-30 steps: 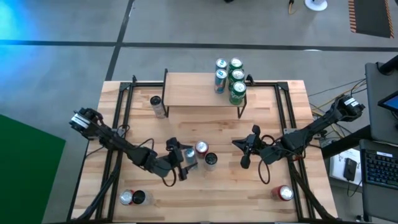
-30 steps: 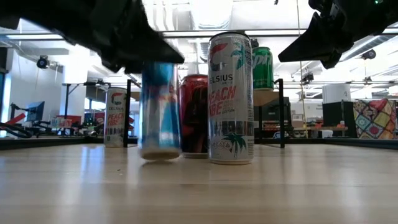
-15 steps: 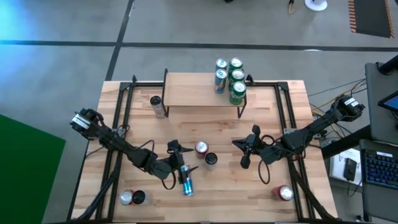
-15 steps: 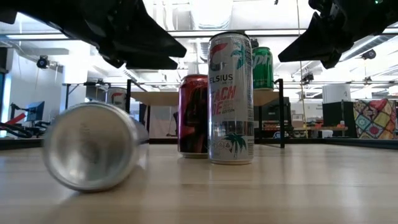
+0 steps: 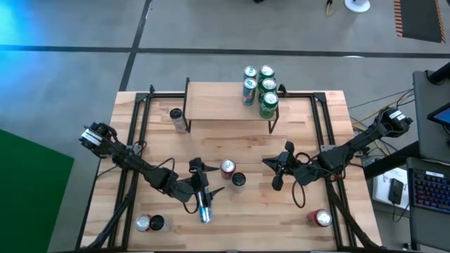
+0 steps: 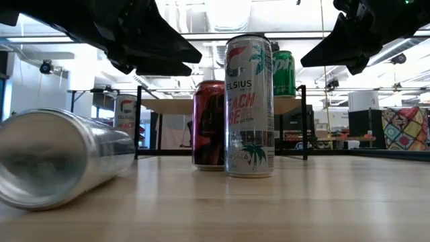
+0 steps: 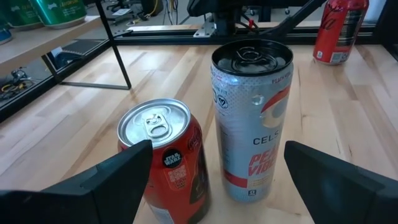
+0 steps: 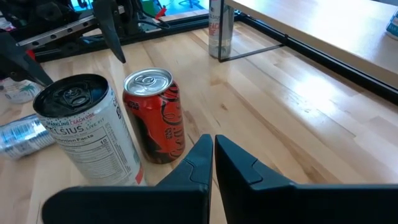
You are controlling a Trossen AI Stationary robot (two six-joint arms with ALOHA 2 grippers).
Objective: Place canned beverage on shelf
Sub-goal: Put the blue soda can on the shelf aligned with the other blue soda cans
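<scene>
The job looks stalled at the pick-up stage: a slim blue-and-silver can [image 5: 204,209] lies toppled on the worktop [image 5: 246,218] just in front of the left gripper [image 5: 199,183], whose fingers are spread wide and hold nothing. The can's long axis runs roughly front to back across the worktop, one end pointing at the front edge and the low camera, the other back toward the gripper. The next move, I'd judge, calls for regrasping it across its body and standing it up before carrying it to the shelf [image 5: 218,105], well apart at the back, where several cans already stand. The right gripper [image 5: 279,171], fingers pressed together, waits near mid-worktop.
</scene>
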